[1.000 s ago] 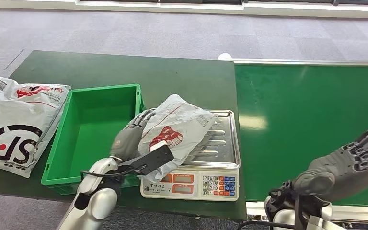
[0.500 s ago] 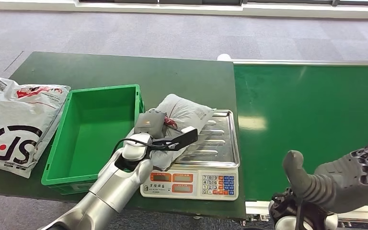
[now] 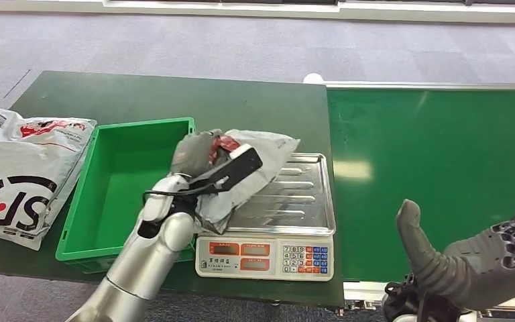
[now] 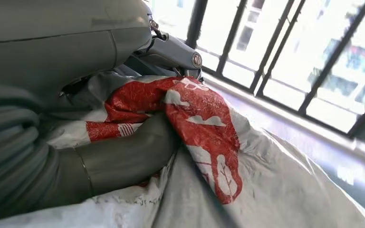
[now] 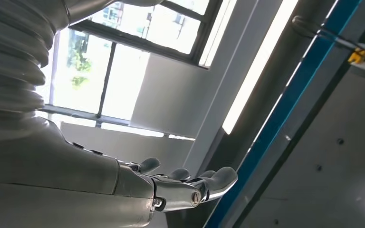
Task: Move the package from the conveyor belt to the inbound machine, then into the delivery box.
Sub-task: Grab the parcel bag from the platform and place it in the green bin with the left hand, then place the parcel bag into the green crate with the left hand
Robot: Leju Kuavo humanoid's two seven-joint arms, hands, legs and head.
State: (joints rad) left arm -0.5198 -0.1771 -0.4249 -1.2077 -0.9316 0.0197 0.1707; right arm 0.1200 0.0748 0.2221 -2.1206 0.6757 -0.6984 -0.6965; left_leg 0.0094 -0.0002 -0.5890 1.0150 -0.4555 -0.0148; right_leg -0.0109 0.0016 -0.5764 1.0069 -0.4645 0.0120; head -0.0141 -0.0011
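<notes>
Package (image 3: pixel 255 168) is a soft, crinkly grey-white bag with a red picture on it, and it hangs tilted over the near left part of the silver scale (image 3: pixel 302 201), just beside the green box (image 3: pixel 131 181), which sits on the dark green table (image 3: pixel 174 100) next to the bright green belt (image 3: pixel 436 168). The left hand (image 3: pixel 198 151) squeezes its top, with the thumb (image 4: pixel 128 156) pressed into the red part. The right hand (image 3: pixel 483 258) holds nothing, fingers spread apart, low by the belt's near edge.
</notes>
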